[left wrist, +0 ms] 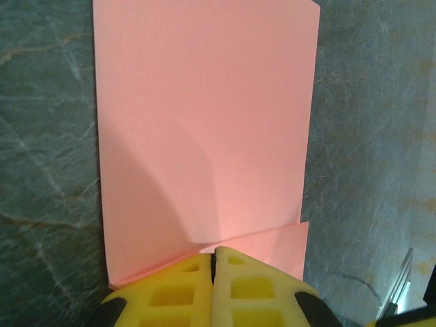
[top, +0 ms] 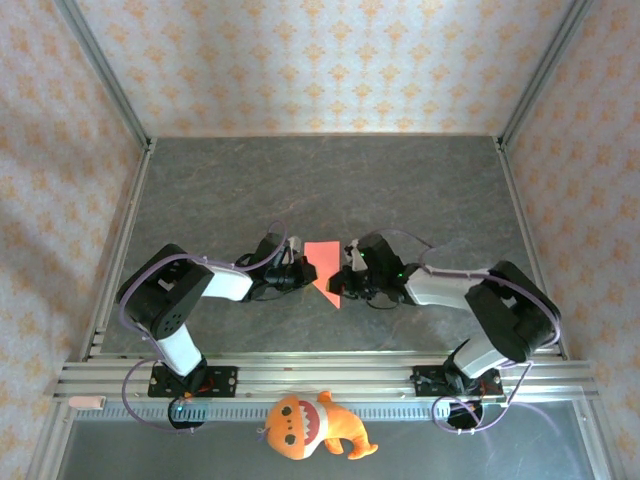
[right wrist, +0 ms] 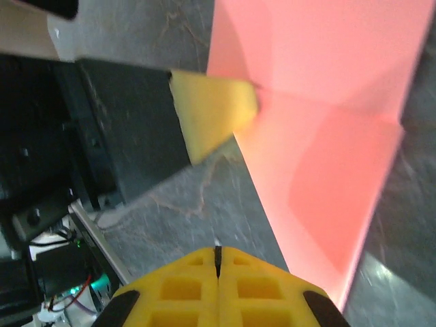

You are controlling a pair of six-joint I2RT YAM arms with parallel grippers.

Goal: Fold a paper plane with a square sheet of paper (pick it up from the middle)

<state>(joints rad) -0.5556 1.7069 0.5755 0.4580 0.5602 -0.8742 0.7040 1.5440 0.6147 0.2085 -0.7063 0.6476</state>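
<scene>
Top external view: the square sheet of paper, partly folded, lies on the surface between my two hands. My left hand has its fingers together, tips at the sheet's near edge; whether they pinch it, I cannot tell. My right hand has its fingers together, just beside the sheet.

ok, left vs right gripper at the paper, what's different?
Left gripper has its tips at the edge of the square sheet of paper, by the folded flap; right gripper is over bare table beside the sheet, apart from it. Left is on the sheet's left, right on its right. Both are shut.
</scene>
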